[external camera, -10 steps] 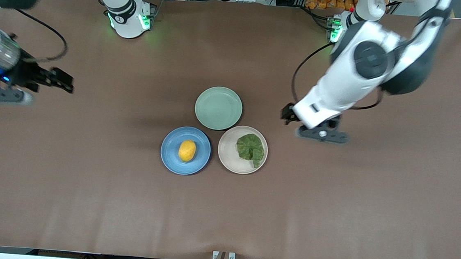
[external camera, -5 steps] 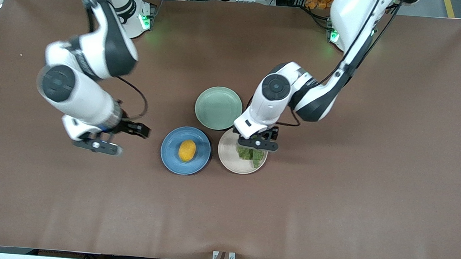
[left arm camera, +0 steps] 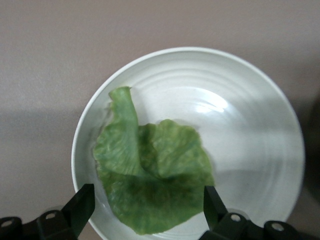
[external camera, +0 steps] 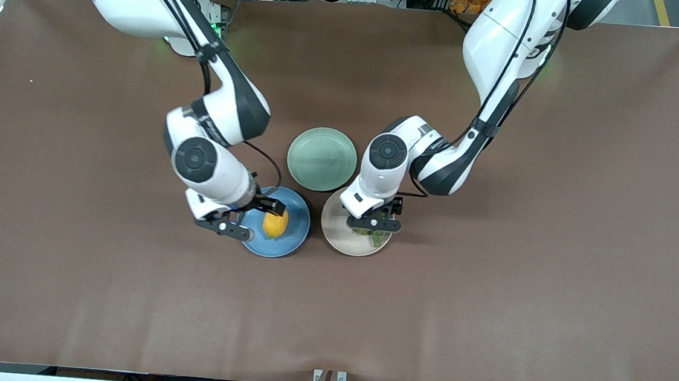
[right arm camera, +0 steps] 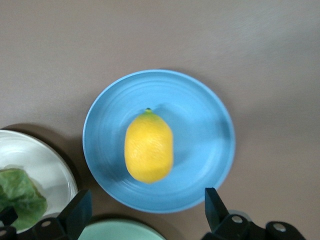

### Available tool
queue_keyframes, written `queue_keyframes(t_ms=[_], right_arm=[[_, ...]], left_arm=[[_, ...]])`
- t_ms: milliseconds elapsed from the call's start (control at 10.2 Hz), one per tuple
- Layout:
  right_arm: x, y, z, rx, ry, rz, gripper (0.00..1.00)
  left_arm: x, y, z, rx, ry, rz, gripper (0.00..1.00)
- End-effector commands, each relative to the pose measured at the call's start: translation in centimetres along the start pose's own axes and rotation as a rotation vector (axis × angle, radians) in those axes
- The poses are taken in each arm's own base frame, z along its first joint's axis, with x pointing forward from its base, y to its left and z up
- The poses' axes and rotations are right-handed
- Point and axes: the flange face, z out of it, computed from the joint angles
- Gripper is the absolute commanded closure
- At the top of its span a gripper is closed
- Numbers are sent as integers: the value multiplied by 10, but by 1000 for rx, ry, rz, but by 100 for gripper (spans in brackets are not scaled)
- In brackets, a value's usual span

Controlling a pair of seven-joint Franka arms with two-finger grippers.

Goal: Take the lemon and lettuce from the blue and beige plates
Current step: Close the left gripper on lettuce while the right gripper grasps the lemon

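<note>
**Both arms closed in over the plates**

Since half a second earlier, the right gripper (external camera: 252, 219) had swung in over the blue plate (external camera: 290, 241), and the left gripper (external camera: 374, 228) had sunk lower over the beige plate (external camera: 335, 238). Both jaws stood spread wide, grasping nothing. The lemon (external camera: 276, 223) lay in the blue plate; the lettuce (left arm camera: 150, 175) lay in the beige one. A mint-green plate (external camera: 322, 159) held nothing.

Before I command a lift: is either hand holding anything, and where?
Nothing held. Both open: left hand over the lettuce, right hand over the lemon.
</note>
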Motion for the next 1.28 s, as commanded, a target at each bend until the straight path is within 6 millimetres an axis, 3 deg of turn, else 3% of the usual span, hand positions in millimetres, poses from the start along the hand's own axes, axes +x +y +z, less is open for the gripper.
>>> queue_keyframes(t_ms=[0,98,393,492,590,689,787,885,984,1082,1180], right_arm=[[7,-6,24,19,13,33,0],[8,-4,40,7,2,33,0],[14,2,76,-1,8,33,0],[14,3,85,-3,-2,38,0],[14,2,86,-5,-1,35,0],[14,3,89,-9,-2,33,7],[17,4,88,2,0,43,68],[19,5,84,11,0,51,79],[21,6,79,11,2,50,80],[26,6,61,15,10,51,93],[35,11,40,-18,-24,57,100]], left_arm=[[-1,9,6,24,28,-11,12],[-2,8,14,31,20,-24,14],[-7,16,29,56,29,-10,34],[-7,17,28,65,37,-7,56],[-5,16,26,60,36,-17,88],[-7,18,24,58,39,-23,100],[-10,22,23,60,45,-60,100],[-11,25,18,64,49,-61,100],[-11,26,1,69,49,-66,100],[-9,26,-22,70,51,-74,100],[-5,22,-50,78,49,-82,100]])
